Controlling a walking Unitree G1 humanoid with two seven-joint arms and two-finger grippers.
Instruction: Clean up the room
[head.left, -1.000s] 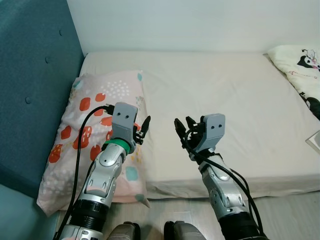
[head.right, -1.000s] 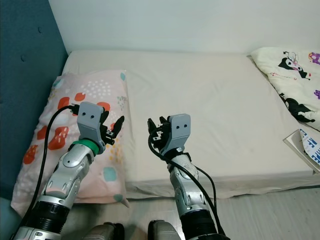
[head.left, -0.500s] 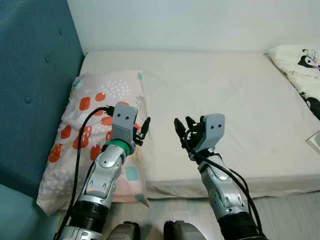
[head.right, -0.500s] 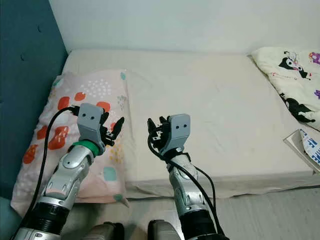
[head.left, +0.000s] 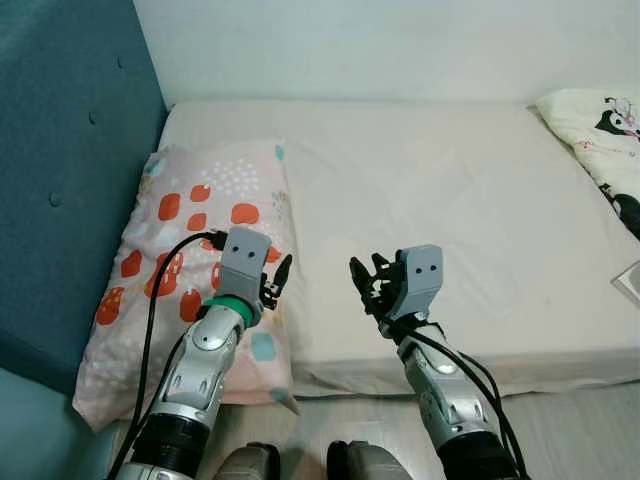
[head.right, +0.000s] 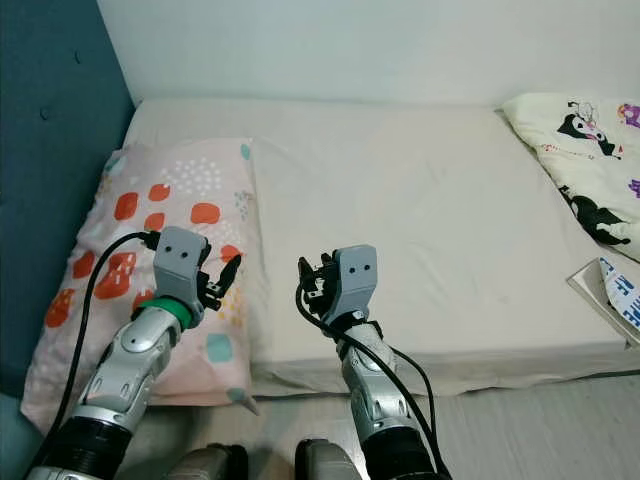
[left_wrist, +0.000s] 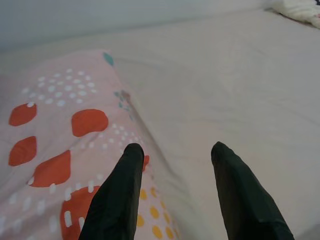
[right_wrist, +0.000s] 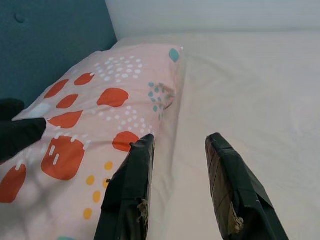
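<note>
One patterned pillow (head.left: 190, 260) lies on the cream mattress (head.left: 450, 190) beside a teal headboard (head.left: 60, 150).

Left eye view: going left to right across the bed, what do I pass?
Teal headboard → patterned pillow → left gripper → right gripper → bare mattress → cartoon-print bedding.

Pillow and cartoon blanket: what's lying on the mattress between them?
Nothing: in the left eye view the mattress is bare sheet from the pillow across to the cartoon blanket.

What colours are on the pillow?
The pillow is pink with red-orange blobs, white dots and teal spots; left eye view.
</note>
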